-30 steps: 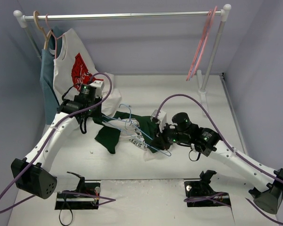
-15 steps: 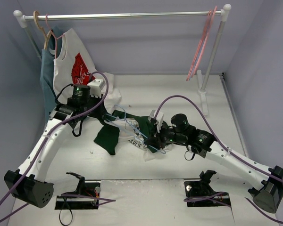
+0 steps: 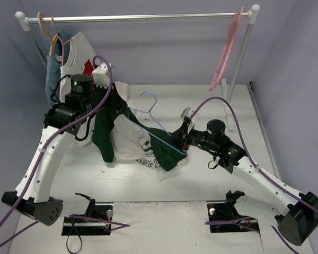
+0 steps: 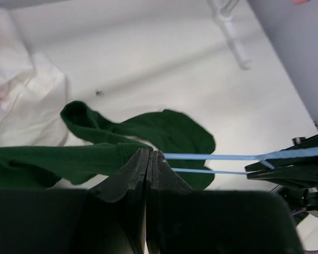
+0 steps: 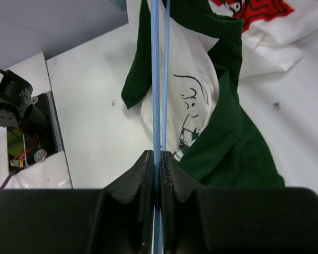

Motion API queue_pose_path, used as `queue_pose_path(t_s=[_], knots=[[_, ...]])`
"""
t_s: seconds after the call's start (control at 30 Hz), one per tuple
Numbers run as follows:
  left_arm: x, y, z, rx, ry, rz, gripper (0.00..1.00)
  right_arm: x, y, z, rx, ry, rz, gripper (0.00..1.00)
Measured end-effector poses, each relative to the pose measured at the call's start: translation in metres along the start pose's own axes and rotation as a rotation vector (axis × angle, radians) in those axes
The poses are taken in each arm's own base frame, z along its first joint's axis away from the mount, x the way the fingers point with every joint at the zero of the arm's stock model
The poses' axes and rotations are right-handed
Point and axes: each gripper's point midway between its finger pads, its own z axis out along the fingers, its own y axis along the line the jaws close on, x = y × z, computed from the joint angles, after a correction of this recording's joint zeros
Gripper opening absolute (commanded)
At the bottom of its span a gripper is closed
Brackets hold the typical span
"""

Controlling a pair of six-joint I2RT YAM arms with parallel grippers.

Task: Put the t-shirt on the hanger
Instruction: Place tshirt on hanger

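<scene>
White table (image 3: pixel 201 106) and lilac-grey walls framed the scene, with a clothes rail (image 3: pixel 148 17) along the far edge. Pink hangers (image 3: pixel 225 53) hung near the far right corner and a white shirt with red graphic (image 3: pixel 74 63) near the far left corner.

Over the middle of the table, the hanger (image 5: pixel 155 79) was held up between the two arms. Its long axis ran on a diagonal from the far left toward the near right, and its hook pointed at the far edge. The t-shirt (image 3: pixel 138 140) draped from it with the chest drawing facing up. One green sleeve was raised toward the far left and the body sagged toward the near edge. Whether the hem touched the table could not be told.

The left gripper (image 4: pixel 149 153) had its jaws pressed together on the green fabric, just where the hanger's two wires emerged. Whether wire lay in that pinch too could not be told. The right gripper (image 5: pixel 158 156) was clamped tight on the hanger's blue wire at its near right end, beside the other green sleeve.
</scene>
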Motion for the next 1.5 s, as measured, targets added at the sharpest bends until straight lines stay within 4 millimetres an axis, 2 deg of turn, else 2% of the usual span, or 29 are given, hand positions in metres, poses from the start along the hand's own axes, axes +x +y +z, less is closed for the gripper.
queue_pose_path(t_s=[0.1, 0.23, 0.33, 0.53, 0.6, 0.67, 0.77, 1.03, 1.23, 1.5], knots=[[-0.025, -0.022, 0.005, 0.05, -0.027, 0.031, 0.0, -0.021, -0.001, -0.001, -0.008, -0.052, -0.033, 0.0], [-0.046, -0.057, 0.017, 0.114, -0.036, 0.091, 0.0, -0.051, -0.005, -0.006, -0.012, -0.124, -0.077, 0.0], [-0.045, -0.074, 0.024, 0.147, -0.028, 0.117, 0.0, -0.05, -0.009, -0.008, -0.005, -0.134, -0.078, 0.0], [-0.003, -0.067, 0.032, 0.142, 0.052, 0.107, 0.0, -0.014, -0.012, -0.013, 0.006, -0.118, -0.036, 0.0], [0.008, -0.063, 0.034, 0.135, 0.077, 0.1, 0.0, -0.009, -0.013, -0.015, 0.013, -0.12, -0.025, 0.0], [0.013, -0.061, 0.037, 0.132, 0.087, 0.095, 0.0, -0.012, -0.016, -0.016, 0.021, -0.138, -0.024, 0.0], [0.012, -0.062, 0.04, 0.135, 0.078, 0.091, 0.0, -0.019, -0.016, -0.017, 0.019, -0.167, -0.03, 0.0], [0.007, -0.076, 0.036, 0.173, 0.037, 0.106, 0.0, -0.016, -0.022, -0.013, 0.009, -0.221, 0.005, 0.0], [0.019, -0.075, 0.039, 0.174, 0.055, 0.093, 0.0, -0.013, -0.036, -0.012, 0.023, -0.264, 0.054, 0.0], [0.022, -0.086, 0.042, 0.195, 0.057, 0.108, 0.0, -0.018, -0.034, -0.012, 0.0, -0.295, 0.063, 0.0]])
